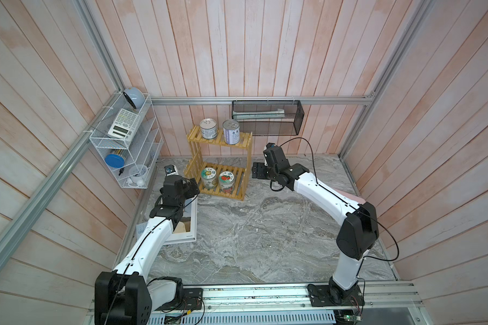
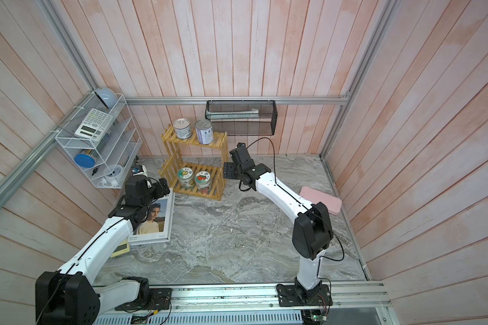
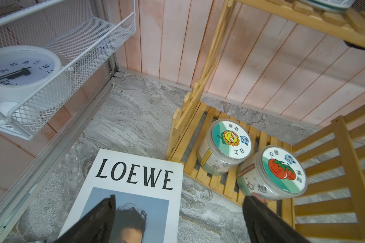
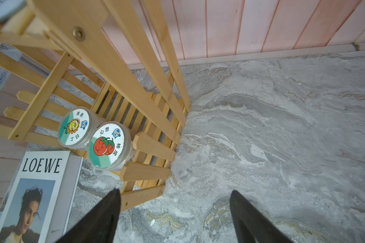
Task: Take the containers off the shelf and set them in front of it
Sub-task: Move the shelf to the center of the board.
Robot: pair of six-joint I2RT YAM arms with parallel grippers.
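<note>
While the two tins [image 1: 208, 128] and two jars [image 1: 209, 177] sit on the shelf [image 1: 237, 171], the left gripper [image 3: 180, 197] and right gripper [image 4: 175, 191] flank it, fingers spread, empty

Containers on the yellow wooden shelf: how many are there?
4. On the top tier: white-blue tin and purple-white tin. On the bottom tier: sunflower-lid jar and tomato-lid jar. None seems hidden.

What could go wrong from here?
The sunflower jar and tomato jar stand close together on the shelf; the open left gripper could knock one while taking the other.
The right gripper hangs beside the shelf's side slats; a bump might shake the blue-label tin and purple-label tin on top.
The magazine lies by the shelf front; a jar set on its edge may tip.
</note>
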